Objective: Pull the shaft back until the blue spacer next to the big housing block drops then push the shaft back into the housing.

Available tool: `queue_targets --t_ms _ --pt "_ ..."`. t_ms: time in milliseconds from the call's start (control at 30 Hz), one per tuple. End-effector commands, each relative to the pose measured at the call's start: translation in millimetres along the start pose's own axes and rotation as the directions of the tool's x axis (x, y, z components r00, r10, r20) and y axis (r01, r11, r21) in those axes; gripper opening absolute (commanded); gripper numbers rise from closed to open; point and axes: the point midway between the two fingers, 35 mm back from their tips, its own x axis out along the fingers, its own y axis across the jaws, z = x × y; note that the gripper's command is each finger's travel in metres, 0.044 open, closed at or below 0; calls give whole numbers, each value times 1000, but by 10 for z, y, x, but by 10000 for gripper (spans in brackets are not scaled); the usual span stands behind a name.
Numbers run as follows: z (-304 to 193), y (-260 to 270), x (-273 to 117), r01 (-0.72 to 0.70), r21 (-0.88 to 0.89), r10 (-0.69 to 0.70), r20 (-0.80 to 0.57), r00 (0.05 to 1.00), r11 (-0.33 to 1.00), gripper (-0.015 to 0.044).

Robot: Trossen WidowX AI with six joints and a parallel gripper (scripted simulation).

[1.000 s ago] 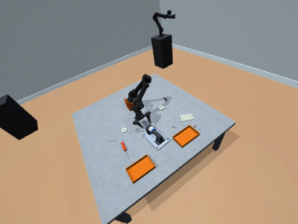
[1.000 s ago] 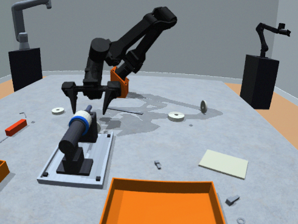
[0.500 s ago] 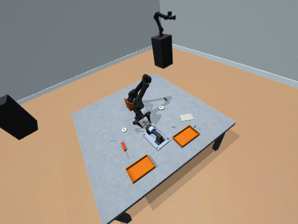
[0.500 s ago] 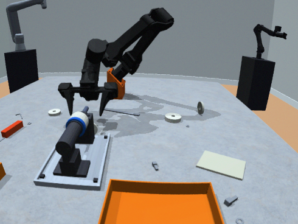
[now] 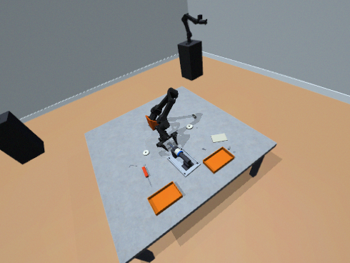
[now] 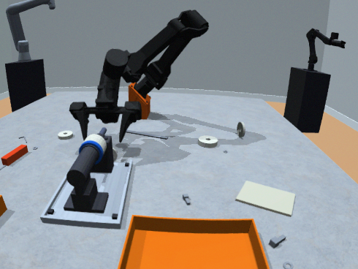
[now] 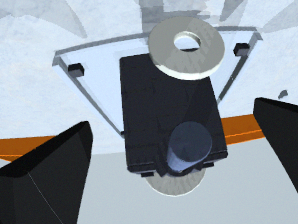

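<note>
The dark cylindrical housing [image 5: 184, 157] [image 6: 80, 169] stands on a pedestal on the pale base plate [image 6: 126, 190]. The blue spacer [image 5: 179, 153] [image 6: 99, 155] is around the shaft line against the housing, with a white spacer [image 6: 98, 140] beside it. The black support block [image 6: 107, 158] [image 7: 170, 95] follows, and the shaft's free end [image 6: 103, 131] [image 7: 192, 140] sticks out beyond it. My gripper [image 5: 171, 146] [image 6: 103, 139] [image 7: 176, 117] is open and empty, its fingers on either side of the shaft end and not touching it. The shaft inside the spacers is hidden.
A loose white ring [image 6: 115, 154] [image 7: 161, 57] is by the support block. Other rings [image 5: 146, 152] [image 5: 189, 126], a red-handled screwdriver [image 5: 145, 171] [image 6: 14, 155], a cream plate [image 5: 218, 138] [image 6: 267, 197] and a thin rod [image 6: 147, 135] lie around. An orange tray [image 6: 193, 225] is in front.
</note>
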Motion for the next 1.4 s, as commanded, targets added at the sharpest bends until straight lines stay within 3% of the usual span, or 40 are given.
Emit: queue_targets --t_ms 0,1133,1367 --pt "-30 1 60 0 -3 0 -6 1000 1000 440" --pt "-50 5 118 0 -3 0 -6 1000 1000 440" --pt "-21 -3 113 2 -4 -2 -3 1000 1000 256"
